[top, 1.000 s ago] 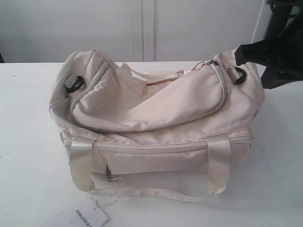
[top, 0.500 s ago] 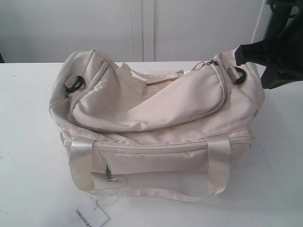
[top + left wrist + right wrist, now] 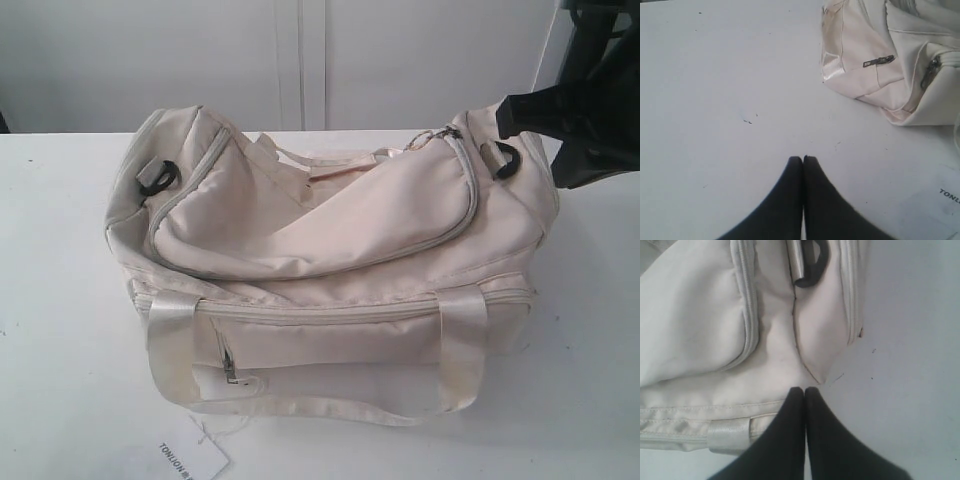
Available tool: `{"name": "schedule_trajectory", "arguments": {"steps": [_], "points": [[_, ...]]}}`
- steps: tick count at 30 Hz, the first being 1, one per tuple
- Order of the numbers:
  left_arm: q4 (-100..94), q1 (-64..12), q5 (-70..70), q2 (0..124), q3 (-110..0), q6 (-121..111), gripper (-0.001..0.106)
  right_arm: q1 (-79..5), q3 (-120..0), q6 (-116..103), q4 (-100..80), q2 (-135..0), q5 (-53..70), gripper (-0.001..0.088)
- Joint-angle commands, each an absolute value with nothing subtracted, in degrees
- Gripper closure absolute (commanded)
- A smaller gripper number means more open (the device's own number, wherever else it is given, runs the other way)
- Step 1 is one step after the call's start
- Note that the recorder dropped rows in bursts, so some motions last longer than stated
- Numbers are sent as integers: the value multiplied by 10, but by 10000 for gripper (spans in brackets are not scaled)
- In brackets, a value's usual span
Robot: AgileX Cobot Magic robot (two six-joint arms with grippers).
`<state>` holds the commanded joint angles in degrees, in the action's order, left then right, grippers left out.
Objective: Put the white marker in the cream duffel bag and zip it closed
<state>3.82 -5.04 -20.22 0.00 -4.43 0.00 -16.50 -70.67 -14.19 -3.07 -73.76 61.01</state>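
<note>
The cream duffel bag [image 3: 320, 270] sits in the middle of the white table [image 3: 60, 380], its curved top zipper [image 3: 440, 235] run round to a gold keyring [image 3: 422, 140] at the right end. The white marker is out of view. My right arm [image 3: 590, 110] hangs dark above the bag's right end. In the right wrist view my right gripper [image 3: 805, 389] is shut and empty, just above the bag's end panel [image 3: 780, 340] near a black ring [image 3: 812, 262]. My left gripper [image 3: 802, 158] is shut and empty over bare table, apart from the bag's corner [image 3: 875, 65].
A flat white paper tag [image 3: 190, 458] with black lettering lies by the table's front edge on a thin string. The bag's front strap handle [image 3: 300, 405] droops onto the table. A pale wall [image 3: 300, 60] stands behind.
</note>
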Motion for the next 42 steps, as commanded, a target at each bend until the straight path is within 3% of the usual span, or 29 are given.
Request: {"name": "schedule_trajectory", "arguments": {"steps": [42], "points": [[24, -51, -189, 0, 0, 0, 1053, -165, -707, -142, -31, -739, 609, 868]]}}
